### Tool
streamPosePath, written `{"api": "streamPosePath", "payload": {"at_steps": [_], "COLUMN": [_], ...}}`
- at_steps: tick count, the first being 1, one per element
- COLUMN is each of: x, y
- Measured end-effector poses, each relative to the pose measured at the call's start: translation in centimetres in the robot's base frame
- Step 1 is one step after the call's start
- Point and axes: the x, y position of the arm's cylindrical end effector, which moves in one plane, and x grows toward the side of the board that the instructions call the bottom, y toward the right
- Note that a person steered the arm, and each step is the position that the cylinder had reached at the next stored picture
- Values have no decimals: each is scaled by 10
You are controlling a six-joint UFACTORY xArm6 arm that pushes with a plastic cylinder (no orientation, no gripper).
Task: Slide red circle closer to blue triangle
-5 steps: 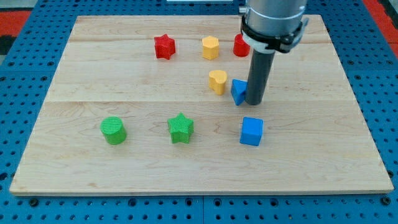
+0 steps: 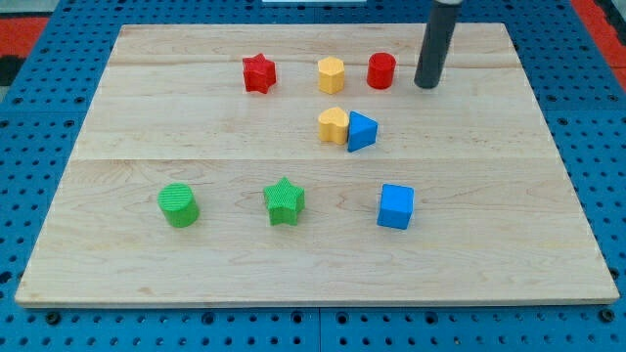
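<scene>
Standing near the view's top right, my tip (image 2: 425,86) has no claw to open or close: a plain dark rod, apart from the ribbed red circle (image 2: 381,70) just to its left. You see the blue triangle (image 2: 361,131) below that, touching a yellow block (image 2: 335,125). The board (image 2: 196,127) is pale wood grain on blue pegboard (image 2: 606,147).

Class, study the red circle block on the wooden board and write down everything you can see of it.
The red circle block is a short, upright cylinder that looks like ridged plastic. It stands near the view's top edge of the wooden board, touching nothing. The yellow hexagon block sits apart on the view's left, and my tip rests just off on the view's right. The blue triangle block lies below it.
</scene>
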Motion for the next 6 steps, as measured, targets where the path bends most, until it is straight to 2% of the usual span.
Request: {"api": "streamPosePath", "payload": {"at_steps": [1,2,3,6], "x": [-37,-44,-36,24], "y": [-2,-38,-60,-53]}}
